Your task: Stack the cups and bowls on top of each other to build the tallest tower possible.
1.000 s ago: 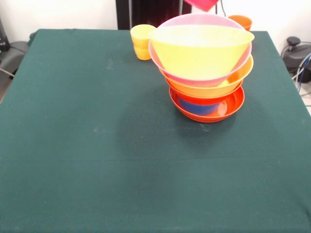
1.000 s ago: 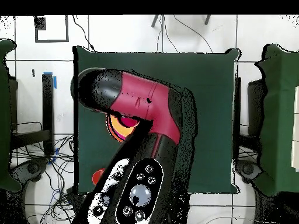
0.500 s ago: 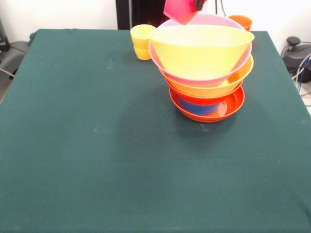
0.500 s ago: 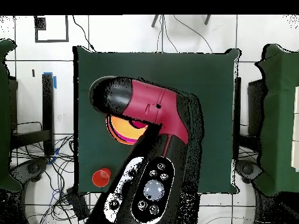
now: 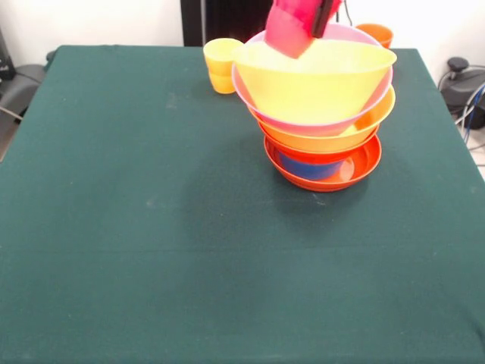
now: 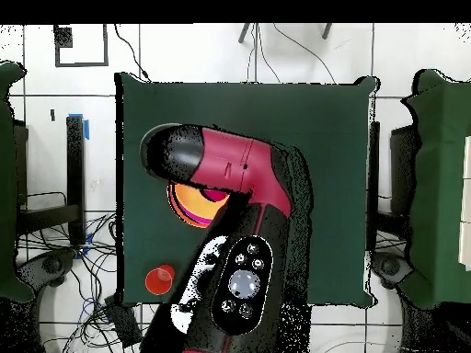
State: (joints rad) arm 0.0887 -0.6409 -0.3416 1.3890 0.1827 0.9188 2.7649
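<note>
The tower (image 5: 322,114) stands right of the table's middle. Its lowest piece is a shallow red-orange bowl (image 5: 364,168) with a small blue bowl (image 5: 309,166) in it. Above sit an orange bowl (image 5: 333,138), a pink bowl (image 5: 333,33) and a yellow bowl (image 5: 314,76) on top. My gripper (image 5: 317,12) comes in from the top edge, shut on the red-pink cup (image 5: 292,30). The cup is tilted, just over the yellow bowl's far rim. A yellow cup (image 5: 221,65) stands behind the tower's left side. In the overhead view my arm (image 6: 230,165) hides most of the tower (image 6: 189,204).
An orange cup (image 5: 376,33) stands at the far right corner of the table near the pedestal; it also shows in the overhead view (image 6: 161,278). The green table cloth (image 5: 151,227) covers the whole table. Cables and equipment lie off the right edge (image 5: 464,83).
The red-pink cup in my gripper has come down from the top edge and left, to the yellow bowl's far rim. The tower and the other cups have not moved.
</note>
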